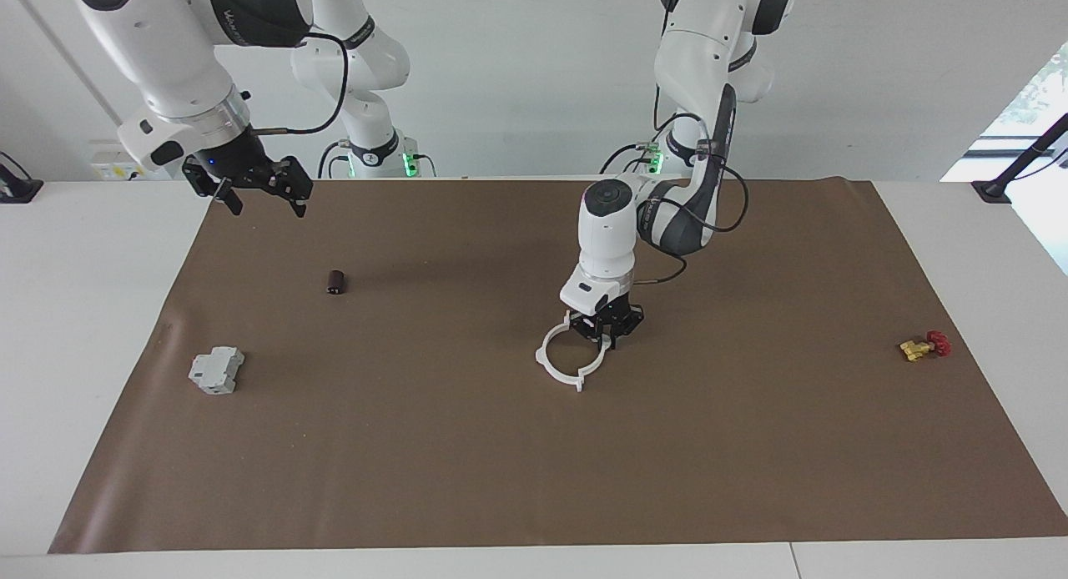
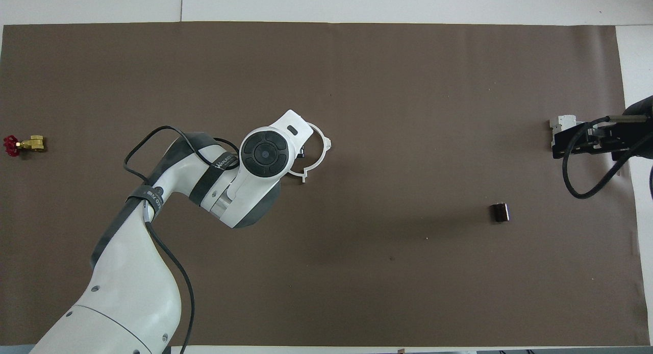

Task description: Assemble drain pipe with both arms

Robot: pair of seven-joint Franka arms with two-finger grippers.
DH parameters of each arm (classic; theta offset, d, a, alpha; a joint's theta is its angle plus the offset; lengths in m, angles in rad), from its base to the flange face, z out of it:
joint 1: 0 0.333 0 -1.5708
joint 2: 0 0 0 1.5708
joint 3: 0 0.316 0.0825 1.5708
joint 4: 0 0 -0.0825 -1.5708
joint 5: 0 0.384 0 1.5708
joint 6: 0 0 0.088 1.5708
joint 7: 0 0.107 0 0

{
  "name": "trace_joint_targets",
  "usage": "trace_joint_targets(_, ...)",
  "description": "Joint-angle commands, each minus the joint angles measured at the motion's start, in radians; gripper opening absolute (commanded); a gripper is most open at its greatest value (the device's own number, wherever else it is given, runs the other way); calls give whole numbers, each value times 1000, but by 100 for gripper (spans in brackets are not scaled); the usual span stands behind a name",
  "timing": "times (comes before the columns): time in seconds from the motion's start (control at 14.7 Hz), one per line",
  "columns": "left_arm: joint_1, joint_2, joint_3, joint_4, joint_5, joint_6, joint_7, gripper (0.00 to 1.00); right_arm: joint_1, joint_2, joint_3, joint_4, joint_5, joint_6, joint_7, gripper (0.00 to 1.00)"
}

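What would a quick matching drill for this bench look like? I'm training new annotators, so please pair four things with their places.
Things:
1. white ring
2. left gripper
3. grey blocky part
4. red-and-brass valve

Places:
A. toward the right arm's end of the mat
B. down at the ring's rim
C. mid-mat
D. toward the left arm's end of the mat

Pairs: 1-C, 2-B, 3-A, 4-D

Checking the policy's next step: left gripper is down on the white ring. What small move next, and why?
Probably open the left gripper and lift off. It is shut on the drain pipe, which already lies as one closed ring flat on the brown mat, so joining looks done. The right gripper waits, open, raised above the mat's corner, near the grey block.
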Motion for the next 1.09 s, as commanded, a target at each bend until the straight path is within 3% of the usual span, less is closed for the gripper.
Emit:
trace_joint_targets(0.0, 7, 9, 5, -22, 5, 76, -9, 0, -8, -1, 5, 2, 5, 15, -28, 100)
trace_joint_targets(0.54, 8, 9, 3, -22, 3, 70, -11, 0, -10, -1, 5, 0, 5, 15, -30, 100)
trace_joint_targets(0.61, 8, 9, 3, -22, 3, 77, -15, 31, -10, -1, 5, 2, 5, 15, -30, 100)
trace_joint_targets(0.68, 8, 9, 3, -23, 3, 77, -11, 84, -10, -1, 5, 2, 5, 17, -28, 100)
trace_joint_targets(0.75, 8, 9, 5, -23, 3, 77, -11, 100, -10, -1, 5, 0, 5, 17, -30, 100)
trace_joint_targets(1.02, 19, 7, 5, -22, 3, 79, -9, 100, -10, -1, 5, 0, 5, 17, -30, 100)
